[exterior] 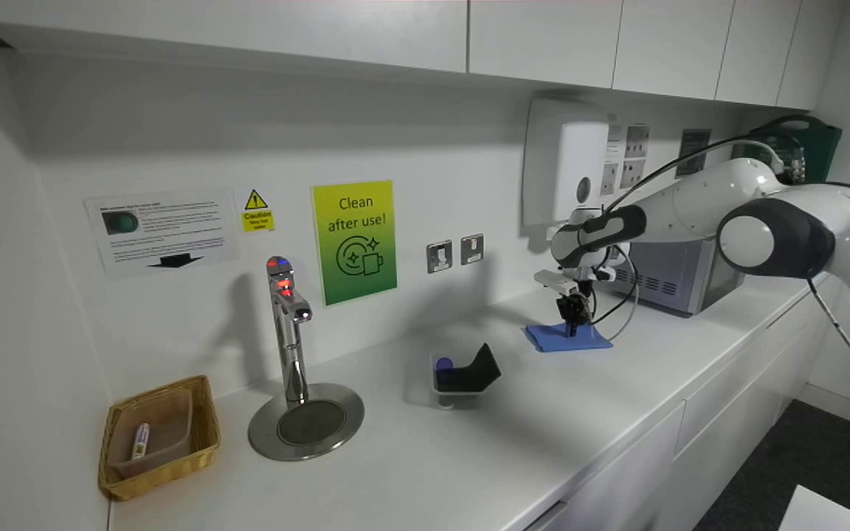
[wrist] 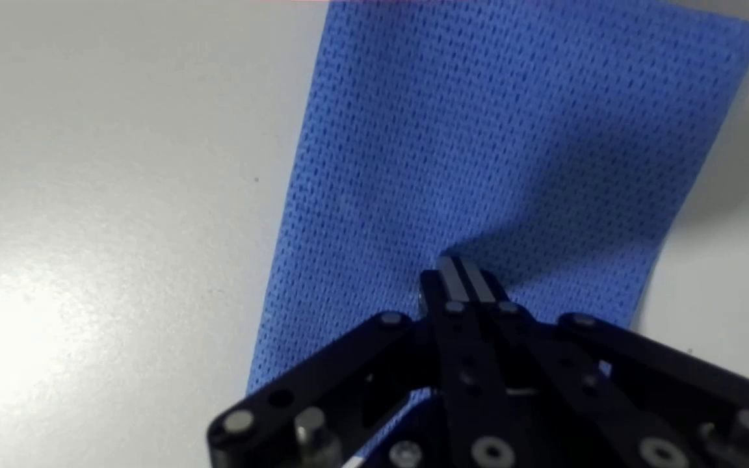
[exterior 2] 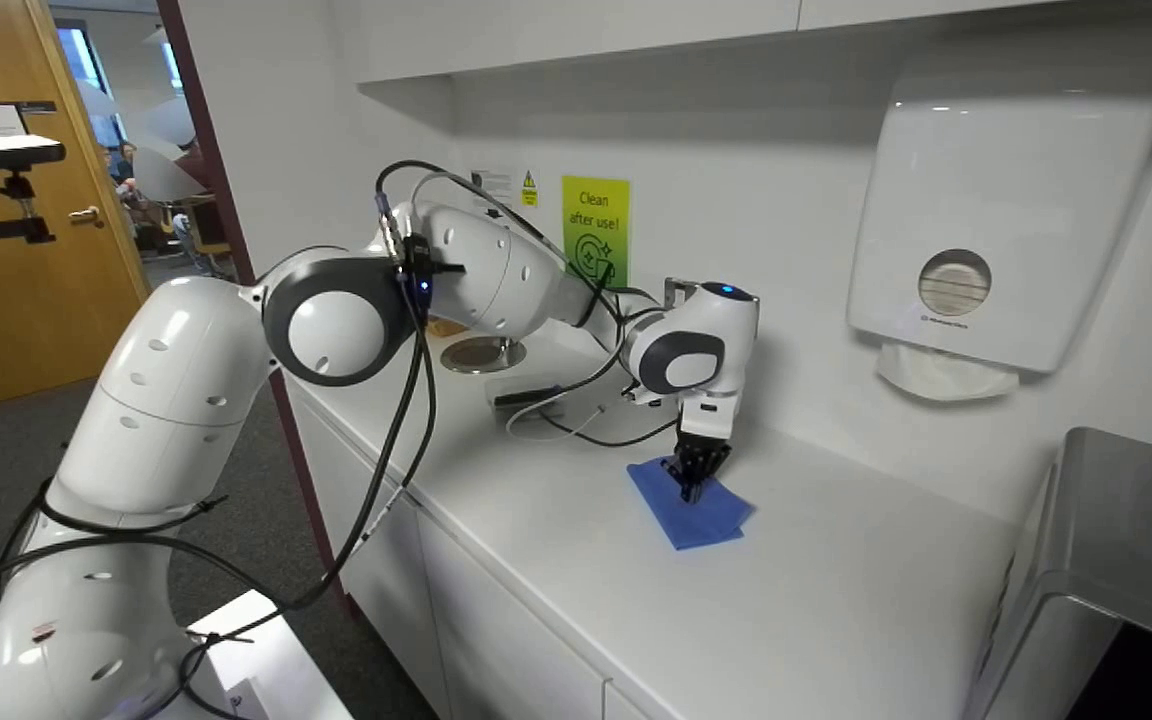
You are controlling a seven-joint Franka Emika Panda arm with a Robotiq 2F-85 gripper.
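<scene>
A blue, perforated, folded cloth lies flat on the white counter and shows in both exterior views. In the wrist view the cloth fills the middle of the picture. My gripper points down over the cloth, and its tips are at or just above the cloth's surface; it also shows in an exterior view. In the wrist view the fingertips are pressed close together with only a thin dark line between them. No cloth shows between the fingers. The gripper casts a shadow on the cloth.
A clear container with a black piece and a purple round thing stands on the counter. A tap and a wicker basket are farther along. A microwave and a wall-mounted paper towel dispenser are near the arm. Cupboards hang above.
</scene>
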